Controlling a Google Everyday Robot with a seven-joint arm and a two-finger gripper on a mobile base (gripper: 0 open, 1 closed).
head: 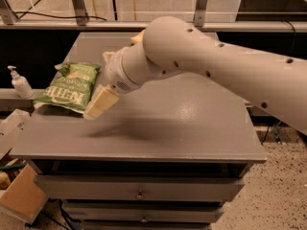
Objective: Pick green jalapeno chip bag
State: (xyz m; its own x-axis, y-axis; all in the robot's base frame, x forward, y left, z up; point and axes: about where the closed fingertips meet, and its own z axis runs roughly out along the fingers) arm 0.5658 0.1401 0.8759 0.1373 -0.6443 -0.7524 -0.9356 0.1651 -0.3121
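The green jalapeno chip bag (68, 86) lies flat on the left part of the grey table (182, 123), its white lettering facing up. My gripper (102, 80) hangs just right of the bag, at its right edge and slightly above the table. It is open and holds nothing. One cream finger (100, 102) points down-left by the bag's near right corner. The other finger (108, 57) shows by the bag's far right corner. The big white arm (216, 66) comes in from the right and hides the table behind it.
A tan object (137, 36) peeks out behind the arm at the back of the table. A white pump bottle (19, 82) stands on a ledge to the left. Cardboard boxes (21, 200) sit on the floor at lower left. Drawers (139, 188) run under the tabletop.
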